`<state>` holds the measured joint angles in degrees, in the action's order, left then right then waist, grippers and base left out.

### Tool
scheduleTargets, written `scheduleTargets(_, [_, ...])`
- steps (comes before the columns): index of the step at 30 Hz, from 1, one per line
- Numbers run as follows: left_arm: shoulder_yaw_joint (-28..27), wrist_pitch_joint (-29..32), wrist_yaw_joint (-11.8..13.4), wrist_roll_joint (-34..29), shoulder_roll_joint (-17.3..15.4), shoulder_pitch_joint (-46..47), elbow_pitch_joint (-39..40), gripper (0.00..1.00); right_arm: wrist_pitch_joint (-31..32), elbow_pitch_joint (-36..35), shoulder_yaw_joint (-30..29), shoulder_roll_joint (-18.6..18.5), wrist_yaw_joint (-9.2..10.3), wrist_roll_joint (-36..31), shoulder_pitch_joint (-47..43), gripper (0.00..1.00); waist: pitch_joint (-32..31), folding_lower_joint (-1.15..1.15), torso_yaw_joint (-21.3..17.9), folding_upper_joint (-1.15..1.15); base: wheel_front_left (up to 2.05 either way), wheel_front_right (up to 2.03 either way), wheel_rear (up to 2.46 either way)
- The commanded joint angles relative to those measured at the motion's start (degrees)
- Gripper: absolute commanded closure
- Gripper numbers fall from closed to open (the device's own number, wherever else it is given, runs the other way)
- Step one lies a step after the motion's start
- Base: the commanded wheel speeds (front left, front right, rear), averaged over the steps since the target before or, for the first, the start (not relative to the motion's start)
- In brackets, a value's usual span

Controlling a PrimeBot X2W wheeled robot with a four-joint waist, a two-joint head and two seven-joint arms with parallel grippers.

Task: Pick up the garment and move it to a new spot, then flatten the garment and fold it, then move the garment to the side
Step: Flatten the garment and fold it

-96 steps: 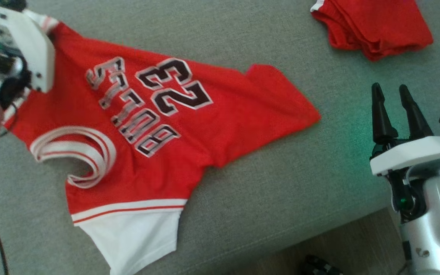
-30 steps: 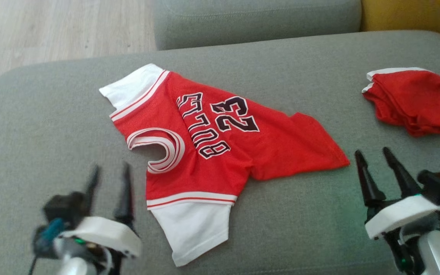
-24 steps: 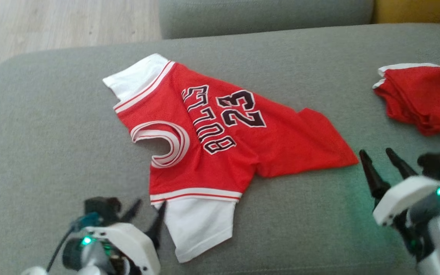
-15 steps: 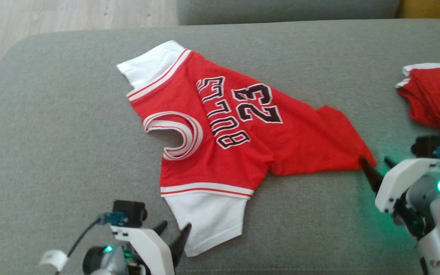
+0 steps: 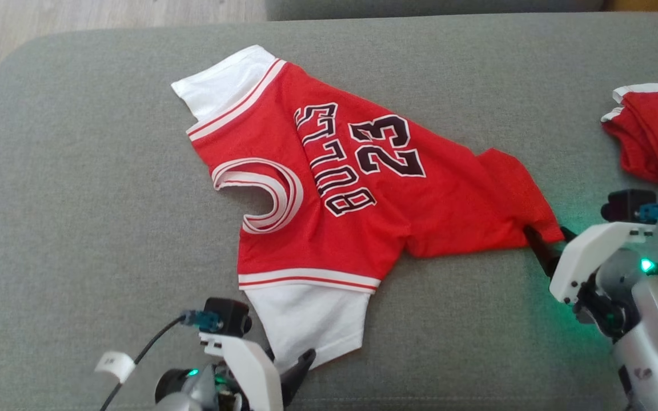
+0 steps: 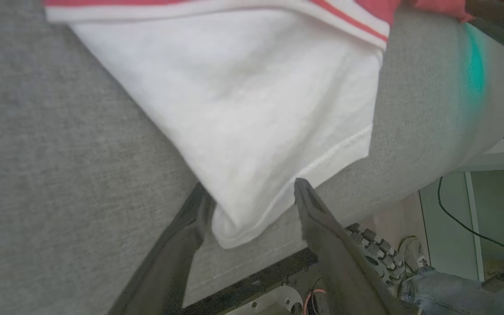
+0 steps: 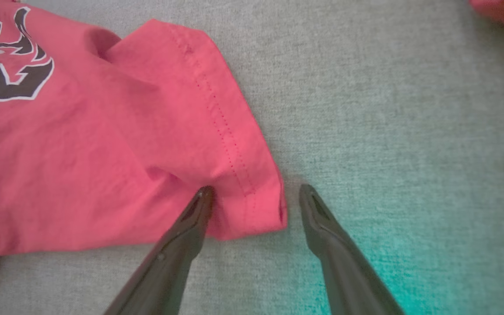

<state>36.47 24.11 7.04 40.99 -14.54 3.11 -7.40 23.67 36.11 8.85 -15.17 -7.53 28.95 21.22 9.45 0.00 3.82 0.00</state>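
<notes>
The garment (image 5: 329,188) is a red jersey with white sleeves and "BULLS 23" on it, lying spread on the grey sofa cushion (image 5: 77,171). My left gripper (image 5: 290,361) is at the near white sleeve's corner. In the left wrist view my left gripper (image 6: 252,192) stands open, its fingers straddling the white sleeve (image 6: 252,109). My right gripper (image 5: 547,233) is at the jersey's bottom right corner. In the right wrist view my right gripper (image 7: 256,190) is open astride the red hem corner (image 7: 252,205), with one fingertip (image 7: 204,197) on the cloth and the other on the sofa.
A second red garment (image 5: 657,137) lies folded at the cushion's right edge. Wooden floor (image 5: 77,14) shows beyond the far left corner. The cushion's front edge runs just behind my left gripper, and a person's shoe (image 6: 411,258) is on the floor below it.
The camera has tilted up. Both arms have moved, the left back from the jersey's far side to the near white sleeve, the right to the red hem corner. The left gripper has opened; the right has stayed open.
</notes>
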Motion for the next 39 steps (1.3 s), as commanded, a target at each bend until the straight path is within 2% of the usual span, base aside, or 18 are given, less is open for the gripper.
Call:
scheduleTargets(1, [-1.46, -0.43, -0.15, 0.10, 0.14, 2.84, 0.20, 0.00, 0.24, 0.58, 2.10, 0.19, 0.04, 0.60, 1.01, 0.00, 0.25, 0.00, -0.08, 0.00, 0.00, 0.00, 0.00])
scheduleTargets(5, [-1.21, -0.73, -0.49, 0.00, 0.75, 4.02, -1.43, 0.00, -0.46, 2.03, 4.11, 0.49, 0.04, 1.65, 2.21, 0.00, 0.58, 0.00, -0.13, 0.00, 0.00, 0.00, 0.00])
scheduleTargets(6, [-1.19, -0.81, -0.56, 0.07, 0.89, 4.17, -1.76, 0.00, -0.69, 2.11, 4.94, 0.53, 0.04, 2.06, 2.38, 0.14, 0.54, 0.00, -0.12, 0.00, 0.00, 0.00, 0.00])
scheduleTargets(7, [-1.16, -0.82, -0.64, 0.16, 0.98, 4.26, -2.07, 0.10, -1.06, 2.13, 5.65, 0.61, 0.04, 2.67, 2.50, 0.50, 0.47, 0.00, -0.12, 0.00, 0.00, 0.00, 0.00])
scheduleTargets(8, [-1.15, -0.85, -0.70, 0.26, 1.05, 4.32, -2.36, 0.31, -1.53, 2.00, 6.54, 0.63, 0.04, 3.20, 2.59, 0.83, 0.35, 0.00, -0.13, 0.00, 0.00, 0.00, 0.00])
scheduleTargets(9, [-1.17, -0.92, -0.78, 0.39, 1.09, 4.31, -2.69, 0.62, -2.40, 1.83, 7.34, 0.51, 0.04, 3.58, 2.64, 1.00, 0.10, 0.00, -0.16, 0.00, 0.00, 0.00, 0.00])
scheduleTargets(10, [-1.16, -0.99, -0.89, 0.48, 1.08, 4.28, -2.99, 0.84, -3.37, 1.75, 7.92, 0.32, 0.04, 3.99, 2.64, 1.00, -0.06, 0.00, -0.18, 0.00, 0.00, 0.00, 0.00])
scheduleTargets(11, [-1.34, -1.42, -0.97, 0.55, 1.09, 4.28, -3.15, 1.00, -4.43, 1.62, 8.39, 0.10, 0.04, 4.36, 2.68, 1.00, -0.25, 0.00, -0.22, 0.00, 0.00, 0.00, 0.00])
scheduleTargets(18, [-3.66, -4.43, -1.35, 1.32, -0.48, 3.44, -0.22, 1.00, -12.41, -2.02, 9.81, -1.85, 0.04, 9.46, 1.69, 1.00, -2.62, 0.00, -0.12, 0.00, 0.00, 0.00, 0.00])
scheduleTargets(19, [-4.20, -4.85, -1.32, 1.47, -0.93, 3.21, 0.84, 1.00, -13.30, -3.21, 9.75, -2.01, 0.04, 11.04, 1.34, 1.00, -2.96, 0.00, -0.10, 0.00, 0.00, 0.00, 0.00])
scheduleTargets(20, [-6.16, -6.01, -1.24, 1.41, -2.82, 3.65, 4.85, 1.00, -14.96, -7.64, 9.61, -2.89, 0.04, 16.02, 0.73, 1.00, -3.33, 0.00, -0.04, 0.00, 0.00, 0.00, 0.00])
scheduleTargets(23, [-8.37, -5.71, -1.74, 1.03, -5.13, 7.29, 9.05, 1.00, -14.70, -11.76, 8.73, -3.89, 0.04, 21.63, 1.61, 1.00, -2.10, 0.00, 0.28, 0.00, 0.00, 0.00, 0.00])
scheduleTargets(27, [-11.17, -3.37, -3.43, -0.29, -7.88, 18.80, 10.69, 1.00, -11.98, -15.57, 8.15, -5.68, 0.04, 26.94, 7.14, 1.00, 2.17, 0.00, 0.77, 0.00, 0.00, 0.00, 0.00])
scheduleTargets(30, [-12.44, -1.81, -5.50, -0.79, -7.65, 30.63, 7.37, 1.00, -9.25, -16.27, 7.19, -6.84, 0.04, 30.73, 14.28, 1.00, 6.67, 0.00, 1.10, 0.00, 0.00, 0.00, 0.00])
scheduleTargets(33, [-12.69, -0.87, -7.60, -1.93, -6.29, 43.39, 0.32, 1.00, -6.35, -14.27, 5.61, -7.33, 0.04, 34.30, 23.23, 1.00, 11.40, 0.00, 1.32, 0.00, 0.00, 0.00, 0.00])
scheduleTargets(37, [-14.16, -2.41, -9.07, -2.96, -3.44, 59.93, -11.44, 1.00, -3.71, -9.16, 4.28, -7.03, 0.04, 36.96, 36.41, 1.00, 16.29, 0.00, 1.22, 0.00, 0.00, 0.00, 0.00])
scheduleTargets(38, [-14.16, -2.41, -9.07, -2.96, -3.44, 59.93, -11.44, 1.00, -3.71, -9.16, 4.28, -7.03, 0.04, 36.96, 36.41, 1.00, 16.29, 0.00, 1.22, 0.00, 0.00, 0.00, 0.00])
scheduleTargets(39, [-14.76, -3.40, -9.15, -3.22, -2.76, 63.84, -14.28, 1.00, -3.47, -7.86, 4.10, -6.77, 0.04, 37.39, 39.70, 1.00, 17.23, 0.00, 1.11, 0.00, 0.00, 0.00, 0.00])
